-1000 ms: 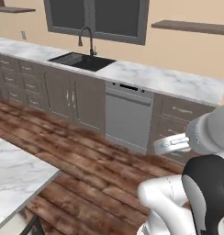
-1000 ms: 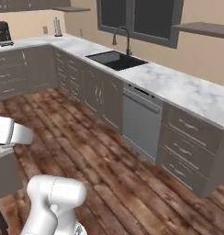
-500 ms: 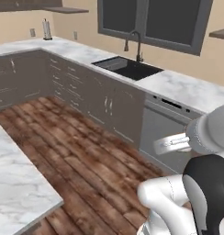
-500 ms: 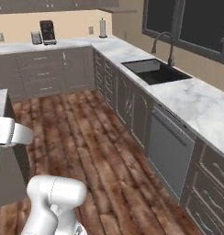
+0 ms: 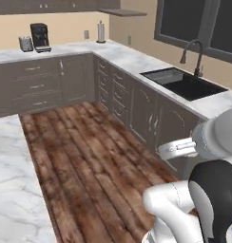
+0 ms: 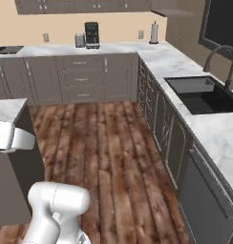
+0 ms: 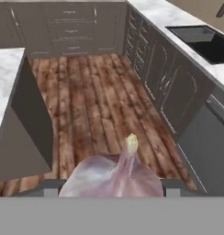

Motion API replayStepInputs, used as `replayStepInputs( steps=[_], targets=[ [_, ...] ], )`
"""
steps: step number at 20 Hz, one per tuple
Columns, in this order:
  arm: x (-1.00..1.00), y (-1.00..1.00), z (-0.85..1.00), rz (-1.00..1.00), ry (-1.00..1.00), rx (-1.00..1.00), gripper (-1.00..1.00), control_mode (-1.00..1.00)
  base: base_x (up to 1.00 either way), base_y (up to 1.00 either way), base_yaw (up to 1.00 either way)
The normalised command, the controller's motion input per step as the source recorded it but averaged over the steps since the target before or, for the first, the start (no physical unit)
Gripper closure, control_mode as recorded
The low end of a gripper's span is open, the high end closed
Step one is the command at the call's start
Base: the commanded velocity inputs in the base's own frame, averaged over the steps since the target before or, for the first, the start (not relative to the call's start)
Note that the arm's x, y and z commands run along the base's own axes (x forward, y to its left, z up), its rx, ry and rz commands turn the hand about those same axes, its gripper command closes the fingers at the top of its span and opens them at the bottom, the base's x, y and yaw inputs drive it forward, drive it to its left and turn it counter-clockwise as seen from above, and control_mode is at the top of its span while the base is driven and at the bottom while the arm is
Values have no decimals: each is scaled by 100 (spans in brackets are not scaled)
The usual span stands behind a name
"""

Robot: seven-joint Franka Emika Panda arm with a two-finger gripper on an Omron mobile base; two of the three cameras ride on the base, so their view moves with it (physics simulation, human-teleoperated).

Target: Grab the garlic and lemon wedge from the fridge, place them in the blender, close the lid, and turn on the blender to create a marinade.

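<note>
the gripper (image 7: 112,193) is closed on the garlic (image 7: 114,176), bulb tip up, over the wood floor (image 7: 93,108) mid-kitchen, so i'd keep that pinch firm and the hand level while the base carries it toward the blender.

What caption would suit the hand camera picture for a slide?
Garlic held in the gripper, above a wooden floor between grey cabinets and a marble island.

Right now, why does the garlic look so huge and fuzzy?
Hand view: the garlic sits right at the lens, so it looms large and soft-edged. Left base view: the sink looks fairly sharp; far counter items look small and blurry.
</note>
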Motion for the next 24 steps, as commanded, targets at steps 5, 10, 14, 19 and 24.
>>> replayStepInputs(
  steps=[5, 10, 14, 19, 24],
  targets=[
    [0, 0, 0, 0, 0, 0, 100, 100, 100, -31, 46],
    [0, 0, 0, 0, 0, 0, 100, 100, 100, -30, 46],
    [0, 0, 0, 0, 0, 0, 100, 100, 100, -35, 45],
    [0, 0, 0, 0, 0, 0, 100, 100, 100, -35, 44],
    [0, 0, 0, 0, 0, 0, 100, 100, 100, -39, 43]
  ],
)
